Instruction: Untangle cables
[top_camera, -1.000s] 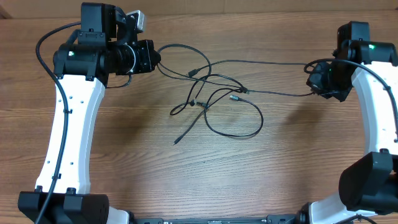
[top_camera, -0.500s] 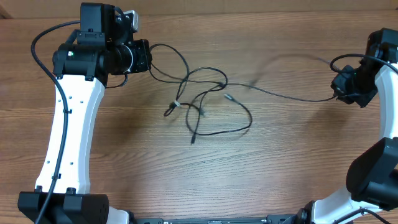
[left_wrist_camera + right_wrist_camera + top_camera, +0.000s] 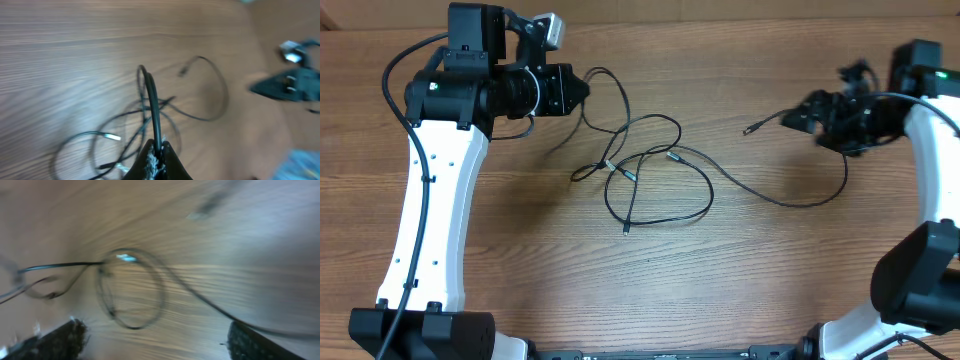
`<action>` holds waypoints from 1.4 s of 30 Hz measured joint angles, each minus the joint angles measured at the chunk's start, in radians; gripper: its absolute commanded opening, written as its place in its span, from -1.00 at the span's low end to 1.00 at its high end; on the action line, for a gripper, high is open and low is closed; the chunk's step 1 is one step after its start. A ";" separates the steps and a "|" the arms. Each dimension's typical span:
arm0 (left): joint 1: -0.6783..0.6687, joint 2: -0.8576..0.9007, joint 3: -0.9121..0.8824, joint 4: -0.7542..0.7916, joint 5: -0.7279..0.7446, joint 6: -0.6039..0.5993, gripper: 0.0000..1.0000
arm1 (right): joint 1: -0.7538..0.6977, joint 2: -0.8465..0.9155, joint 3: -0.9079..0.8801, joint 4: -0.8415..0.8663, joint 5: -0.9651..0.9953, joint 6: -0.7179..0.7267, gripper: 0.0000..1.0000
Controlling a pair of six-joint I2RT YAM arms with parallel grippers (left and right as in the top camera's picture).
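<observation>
— What lies nearest the arm bases?

— Bare wood-grain tabletop. Just past it, near the middle, the cables rest in a loose knot. There is one wide loop on the near side, smaller loops crossing beyond it, and a few silver-tipped plugs poking out among them.

— Does anything lead away from the knot?

— Yes. One cord runs off to the right, sags in a slack curve across the wood, then curls round toward the right hand. Its plug end sticks out just to the left of that hand.

— Is that hand pinching the cord?

— Its wrist view is badly smeared, but the two fingers show at opposite lower corners, spread wide apart. Whether the cord rests against either one, I cannot tell. A ring of cord shows on the wood ahead of them.

— And farthest back?

— The left hand, at the far left side, well apart from the right one. Its fingertips are pressed together on a single cord, which rises from them in a tall arch and drops down into the knot. In that wrist view the right hand shows as a dark blur at the far right edge.
</observation>
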 measured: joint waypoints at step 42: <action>0.000 0.000 0.000 -0.021 0.089 -0.025 -0.92 | 0.422 0.127 0.015 0.254 -0.043 -0.103 -0.92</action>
